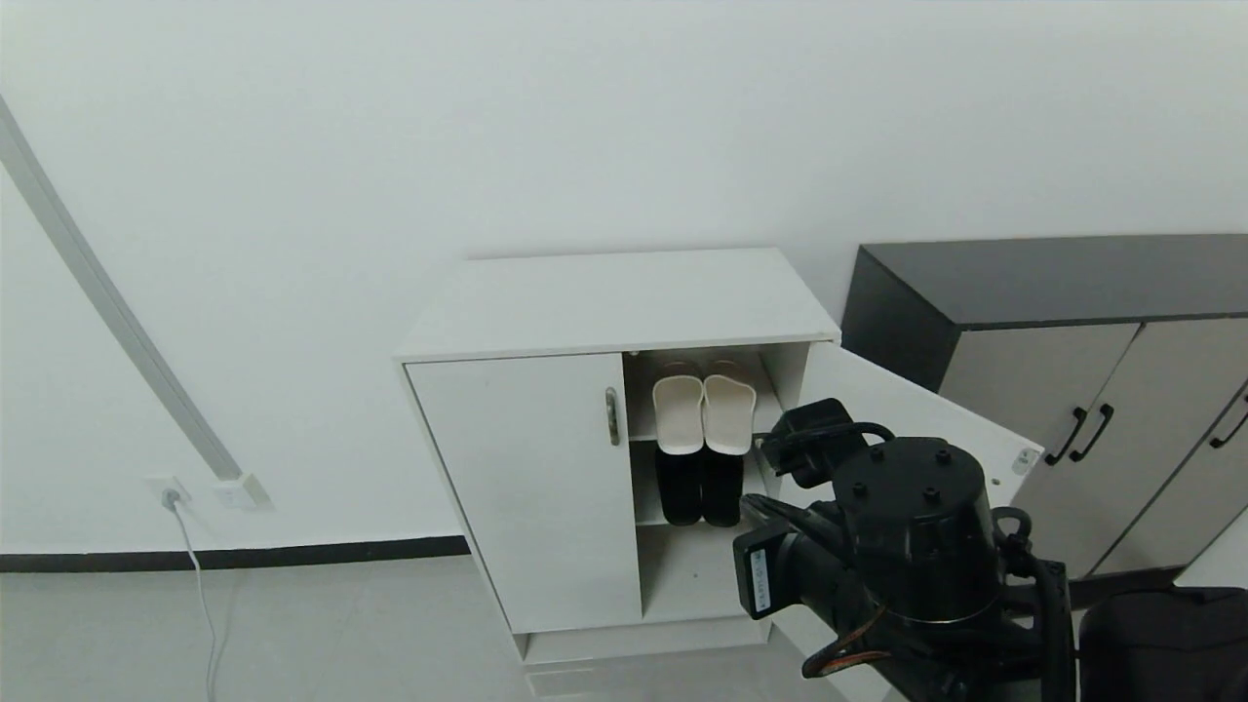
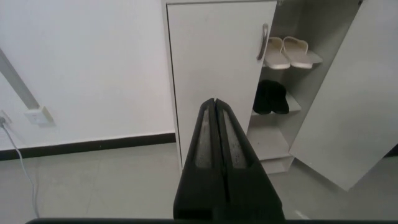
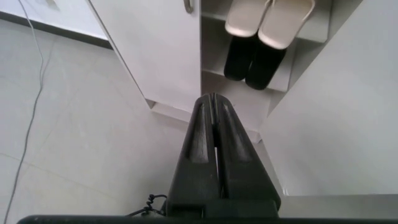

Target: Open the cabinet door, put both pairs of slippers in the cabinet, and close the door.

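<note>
Needs the door pushed leftward; hangs open just beside the right tool. Closed and empty, like the left tool.

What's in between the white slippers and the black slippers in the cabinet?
A white shelf board: the white slippers lie on it, and the black slippers sit on the shelf below. You can see it in the right wrist view.
</note>
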Tool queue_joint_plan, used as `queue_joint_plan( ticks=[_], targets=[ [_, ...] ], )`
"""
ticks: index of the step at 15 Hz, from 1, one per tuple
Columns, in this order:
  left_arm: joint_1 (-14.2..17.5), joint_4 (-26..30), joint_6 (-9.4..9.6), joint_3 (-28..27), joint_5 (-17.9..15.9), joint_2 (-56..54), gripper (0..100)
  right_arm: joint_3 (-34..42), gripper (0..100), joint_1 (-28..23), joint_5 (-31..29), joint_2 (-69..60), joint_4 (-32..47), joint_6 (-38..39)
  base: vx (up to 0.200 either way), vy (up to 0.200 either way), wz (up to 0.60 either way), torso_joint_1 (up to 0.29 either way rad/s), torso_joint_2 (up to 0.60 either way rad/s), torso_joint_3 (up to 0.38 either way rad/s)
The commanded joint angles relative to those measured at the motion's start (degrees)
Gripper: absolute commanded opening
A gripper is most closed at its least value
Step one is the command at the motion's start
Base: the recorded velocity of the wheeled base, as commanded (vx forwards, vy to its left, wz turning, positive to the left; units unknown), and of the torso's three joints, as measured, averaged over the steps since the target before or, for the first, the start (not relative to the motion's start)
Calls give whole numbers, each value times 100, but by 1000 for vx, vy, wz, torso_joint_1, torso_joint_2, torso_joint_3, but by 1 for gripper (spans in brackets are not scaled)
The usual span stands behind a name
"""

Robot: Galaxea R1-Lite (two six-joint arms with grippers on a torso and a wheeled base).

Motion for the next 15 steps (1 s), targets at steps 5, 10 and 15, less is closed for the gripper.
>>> queue_joint_plan(
  ticks=[5, 10, 15],
  targets=[
    [4, 2, 0, -1, 3, 7, 0, 19, 0, 3, 11, -46, -1, -8, 0, 0, 0, 255, -583, -327],
    [4, 2, 9, -1, -6, 7, 0, 27, 0, -41, 11, -38, -36, -16, 0, 0, 0, 179, -397, -215],
    [4, 2, 9, -1, -6, 7, 0, 80, 0, -58, 11, -29, -54, -122, 0, 0, 0, 6, -15, -8]
  ],
)
